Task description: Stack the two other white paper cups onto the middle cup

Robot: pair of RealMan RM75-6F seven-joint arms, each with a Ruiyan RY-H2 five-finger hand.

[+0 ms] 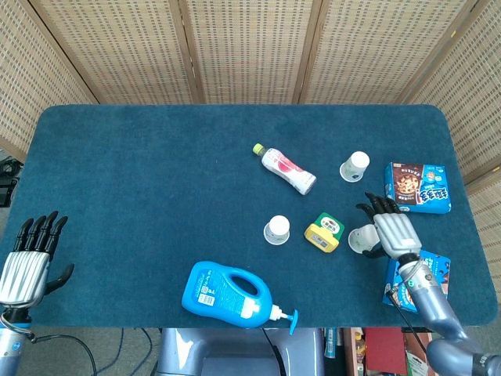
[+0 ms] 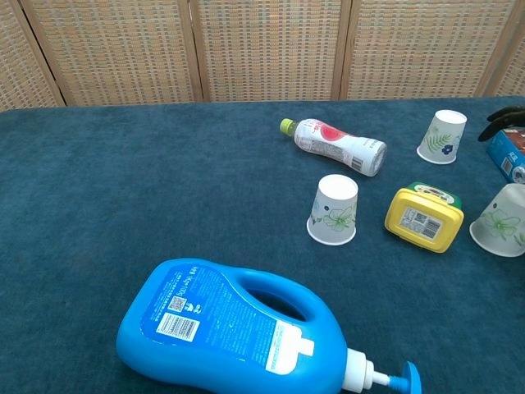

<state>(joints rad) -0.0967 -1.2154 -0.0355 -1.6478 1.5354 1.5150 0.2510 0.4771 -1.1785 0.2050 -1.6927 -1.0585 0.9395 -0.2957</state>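
My right hand (image 1: 391, 229) hangs over the nearest upside-down white paper cup (image 2: 501, 222), fingers spread, empty. I should wrap its sides gently, without crushing. My left hand (image 1: 27, 258) rests open.

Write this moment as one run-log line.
right hand: open, over near-right paper cup | left hand: open, idle | cups: none stacked

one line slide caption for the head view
Right hand reaches over the near-right paper cup; left hand idles at the table's corner.
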